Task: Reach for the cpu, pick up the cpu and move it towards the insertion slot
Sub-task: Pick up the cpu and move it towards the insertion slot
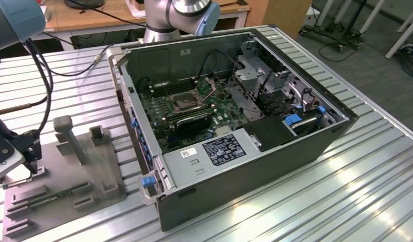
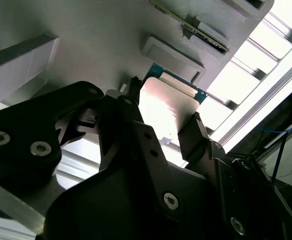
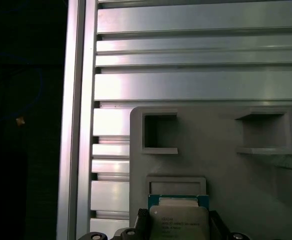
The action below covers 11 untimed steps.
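Observation:
The cpu (image 2: 163, 102) is a small square chip with a pale metal top and a blue-green edge. It lies between my gripper's (image 2: 162, 111) two black fingers (image 2: 195, 131), which touch its opposite sides just above the grey fixture plate (image 2: 96, 35). In the first wrist view the cpu (image 3: 178, 220) sits beside a shallow square recess (image 3: 176, 185) in that plate. In the exterior view my gripper (image 1: 33, 171) is low over the plate (image 1: 65, 171) at the exterior view's left. The insertion slot (image 1: 186, 103), a dark square socket with a metal frame, is on the green motherboard (image 1: 220, 103) inside the open computer case.
The open black case (image 1: 260, 151) has tall walls around the motherboard, with cables and a drive cage inside. Upright grey posts (image 1: 66, 136) and a memory stick (image 1: 58, 194) stand on the fixture plate. The ribbed metal table (image 1: 367, 191) has an edge close to the plate (image 3: 78, 125).

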Each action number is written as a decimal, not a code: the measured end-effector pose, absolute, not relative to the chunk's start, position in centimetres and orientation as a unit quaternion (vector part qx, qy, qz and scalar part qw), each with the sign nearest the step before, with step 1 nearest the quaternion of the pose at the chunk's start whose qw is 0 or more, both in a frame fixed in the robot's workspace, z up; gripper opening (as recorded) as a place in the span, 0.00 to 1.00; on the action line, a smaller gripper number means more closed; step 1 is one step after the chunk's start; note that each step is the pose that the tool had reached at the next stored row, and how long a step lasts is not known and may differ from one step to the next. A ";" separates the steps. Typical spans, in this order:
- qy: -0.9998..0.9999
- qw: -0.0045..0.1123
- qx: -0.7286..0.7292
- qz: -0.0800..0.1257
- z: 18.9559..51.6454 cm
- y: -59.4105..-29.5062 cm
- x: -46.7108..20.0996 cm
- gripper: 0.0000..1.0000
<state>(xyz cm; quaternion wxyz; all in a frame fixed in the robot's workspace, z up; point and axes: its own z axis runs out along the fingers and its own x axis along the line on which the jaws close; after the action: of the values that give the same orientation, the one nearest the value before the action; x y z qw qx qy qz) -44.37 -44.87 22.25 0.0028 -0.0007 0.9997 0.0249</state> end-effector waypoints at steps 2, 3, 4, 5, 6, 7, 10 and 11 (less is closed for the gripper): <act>1.000 0.003 -0.001 0.025 22.4 -44.9 -44.4 0.54; 1.000 0.003 -0.001 0.025 22.4 -44.9 -44.4 0.54; 1.000 0.003 -0.001 0.025 22.6 -44.9 -44.4 0.54; 1.000 0.003 -0.001 0.025 22.7 -44.9 -44.4 0.54; 1.000 0.003 -0.001 0.025 22.8 -44.9 -44.4 0.54; 1.000 0.003 -0.001 0.025 22.9 -44.9 -44.4 0.54; 1.000 0.003 -0.001 0.025 23.0 -44.9 -44.4 0.54; 1.000 0.003 -0.001 0.025 23.0 -44.9 -44.4 0.54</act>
<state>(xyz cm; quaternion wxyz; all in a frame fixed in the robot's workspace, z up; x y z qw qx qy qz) -44.36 -44.87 23.02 0.0029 -0.0007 0.9997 0.0251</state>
